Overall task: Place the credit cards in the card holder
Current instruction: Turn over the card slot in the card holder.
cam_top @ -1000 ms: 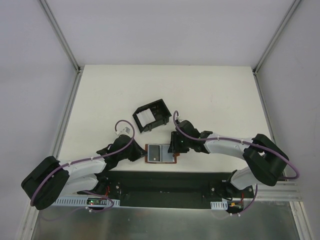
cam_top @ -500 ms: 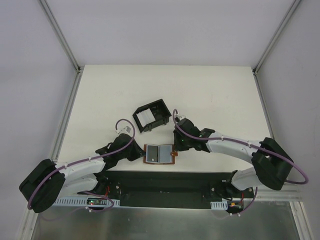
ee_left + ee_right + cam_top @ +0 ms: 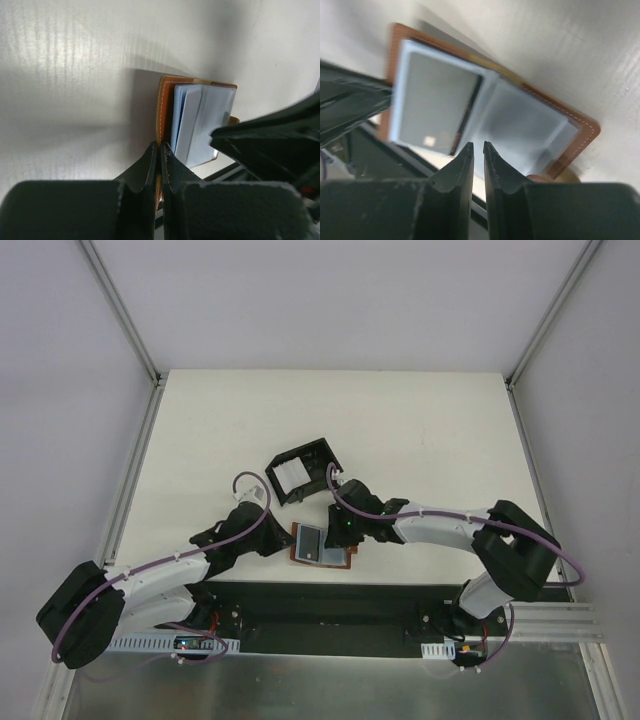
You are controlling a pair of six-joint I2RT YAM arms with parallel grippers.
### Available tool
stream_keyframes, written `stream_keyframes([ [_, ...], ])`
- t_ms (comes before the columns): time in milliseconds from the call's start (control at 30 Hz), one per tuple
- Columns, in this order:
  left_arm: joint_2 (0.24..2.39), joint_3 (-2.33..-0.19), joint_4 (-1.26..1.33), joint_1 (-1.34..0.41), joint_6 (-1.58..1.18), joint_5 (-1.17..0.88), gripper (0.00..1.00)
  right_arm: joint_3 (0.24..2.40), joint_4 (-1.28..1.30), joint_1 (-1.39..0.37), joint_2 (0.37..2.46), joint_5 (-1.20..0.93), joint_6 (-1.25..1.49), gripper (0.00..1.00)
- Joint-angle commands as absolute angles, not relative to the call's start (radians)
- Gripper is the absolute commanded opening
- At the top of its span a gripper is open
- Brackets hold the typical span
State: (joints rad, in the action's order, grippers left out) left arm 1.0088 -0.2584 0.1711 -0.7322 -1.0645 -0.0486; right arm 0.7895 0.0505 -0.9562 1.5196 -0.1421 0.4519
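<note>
Top external view: a black open box sits mid-tabletop point(image 3: 420, 430), turned at an angle to the edges. Its long axis runs from near-left to far-right, and a white card point(image 3: 290, 477) lies inside at its near-left end. Nearer the arms, just beside the tabletop's near edge, a brown wallet point(image 3: 322, 564) lies open with its long axis roughly left to right, slightly skewed. The left fingers point(image 3: 278, 540) meet its left end and the right fingers point(image 3: 340, 530) hang over its right half.

Left wrist view: the left fingers point(image 3: 147, 165) are closed, pinching the wallet's point(image 3: 164, 100) orange-brown edge. The pale blue-grey plastic sleeves point(image 3: 200, 120) fan up from the wallet's inside, tilted rather than flat.

Right wrist view: the right fingers point(image 3: 462, 165) stand almost together, a thin slit between them, over the wallet's point(image 3: 580, 132) fold. A dark grey sleeve fills one half and a paler one point(image 3: 520, 125) the other. Whether a card edge sits in the slit cannot be told.
</note>
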Motion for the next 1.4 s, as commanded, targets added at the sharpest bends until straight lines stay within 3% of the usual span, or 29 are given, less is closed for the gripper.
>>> stream_keyframes([
  [0, 0.970, -0.314, 0.150, -0.736, -1.042, -0.081, 0.00, 0.819, 0.140, -0.956, 1.603, -0.092, 0.472, 0.16],
  [233, 0.985, -0.425, 0.147, -0.745, -0.936, -0.198, 0.00, 0.807, 0.147, -0.945, 1.614, -0.071, 0.471, 0.16],
  [467, 1.207, -0.574, 0.121, -0.845, -0.888, -0.224, 0.00, 0.756, 0.129, -0.897, 1.507, -0.020, 0.462, 0.16],
  [600, 1.224, -0.502, 0.095, -0.851, -0.980, -0.100, 0.00, 0.695, 0.163, -0.844, 1.330, 0.083, 0.442, 0.21],
  [867, 1.126, -0.443, 0.092, -0.856, -1.031, -0.012, 0.00, 0.641, 0.193, -0.807, 1.186, 0.046, 0.471, 0.22],
  [1200, 1.126, -0.296, 0.086, -0.857, -1.245, 0.083, 0.00, 0.600, 0.042, -0.822, 1.268, -0.170, 0.543, 0.22],
  [1367, 1.138, -0.267, 0.090, -0.857, -1.279, 0.095, 0.00, 0.598, -0.033, -0.831, 1.364, -0.225, 0.569, 0.28],
])
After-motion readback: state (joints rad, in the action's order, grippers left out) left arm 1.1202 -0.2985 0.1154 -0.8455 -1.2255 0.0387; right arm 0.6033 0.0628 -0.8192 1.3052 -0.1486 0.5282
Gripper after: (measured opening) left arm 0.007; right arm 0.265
